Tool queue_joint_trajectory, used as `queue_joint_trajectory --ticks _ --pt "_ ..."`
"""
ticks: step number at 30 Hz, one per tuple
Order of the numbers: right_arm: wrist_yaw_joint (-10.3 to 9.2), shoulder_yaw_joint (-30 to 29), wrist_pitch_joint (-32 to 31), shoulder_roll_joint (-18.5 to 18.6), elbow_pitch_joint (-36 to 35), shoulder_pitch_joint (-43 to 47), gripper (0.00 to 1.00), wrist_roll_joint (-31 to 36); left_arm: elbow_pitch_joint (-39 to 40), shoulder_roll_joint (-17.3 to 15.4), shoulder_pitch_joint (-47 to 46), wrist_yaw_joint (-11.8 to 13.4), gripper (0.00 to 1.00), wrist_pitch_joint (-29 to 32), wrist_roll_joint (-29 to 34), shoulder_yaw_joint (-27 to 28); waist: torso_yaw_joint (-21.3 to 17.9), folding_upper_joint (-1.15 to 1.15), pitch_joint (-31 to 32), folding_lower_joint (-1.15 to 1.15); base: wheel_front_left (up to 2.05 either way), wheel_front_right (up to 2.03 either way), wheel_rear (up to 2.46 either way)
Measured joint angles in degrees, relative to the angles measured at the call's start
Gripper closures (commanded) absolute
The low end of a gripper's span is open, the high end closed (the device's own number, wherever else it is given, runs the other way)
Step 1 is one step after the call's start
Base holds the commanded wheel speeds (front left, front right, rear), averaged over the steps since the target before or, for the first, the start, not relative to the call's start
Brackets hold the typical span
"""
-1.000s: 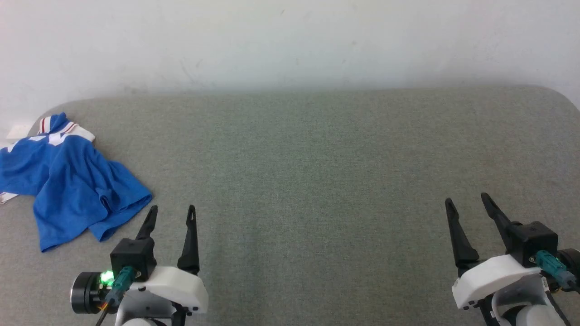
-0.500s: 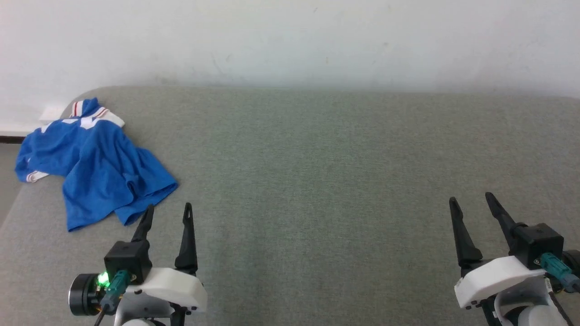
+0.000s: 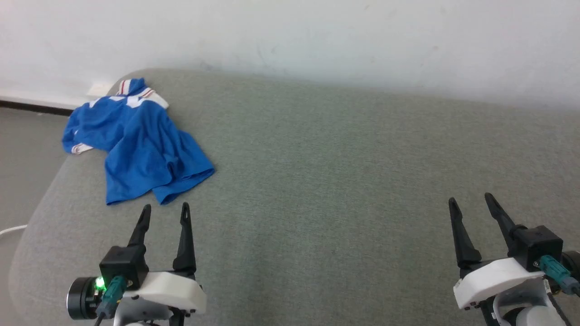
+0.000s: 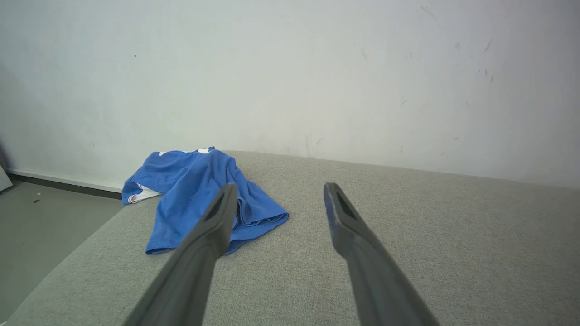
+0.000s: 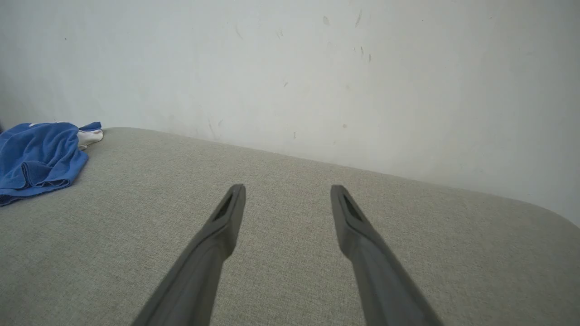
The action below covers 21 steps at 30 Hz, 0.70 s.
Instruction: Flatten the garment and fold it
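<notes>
We have turned our head to the left in the last second. The whole picture has slid, so the shirt (image 3: 136, 149) now sits further into our view and the floor (image 3: 27, 149) shows past the left end of the counter (image 3: 317, 181). The shirt itself has not shifted. It lies crumpled near the counter's far left corner, with a white cuff at the left edge. Our left hand (image 3: 165, 207) hovers just short of the blue hem, released and empty. Our right hand (image 3: 469, 198) is also released and empty, well apart from the cloth. We judge that flattening has not begun: we have only faced the shirt. The left hand looks best placed to take the hem and draw it toward the middle.
</notes>
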<state>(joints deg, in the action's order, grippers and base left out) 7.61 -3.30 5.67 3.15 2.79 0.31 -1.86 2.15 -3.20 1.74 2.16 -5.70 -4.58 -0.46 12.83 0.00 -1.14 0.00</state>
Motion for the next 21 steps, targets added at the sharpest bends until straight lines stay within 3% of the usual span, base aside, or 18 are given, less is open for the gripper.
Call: queue_joint_trajectory --ticks 21 --pt "0.0 1.6 2.43 -0.02 2.46 -0.08 0.0 -0.86 -0.22 0.0 1.74 0.42 0.0 -2.45 -1.58 -0.34 9.48 0.0 0.84 0.0 -0.02 -0.02 -0.02"
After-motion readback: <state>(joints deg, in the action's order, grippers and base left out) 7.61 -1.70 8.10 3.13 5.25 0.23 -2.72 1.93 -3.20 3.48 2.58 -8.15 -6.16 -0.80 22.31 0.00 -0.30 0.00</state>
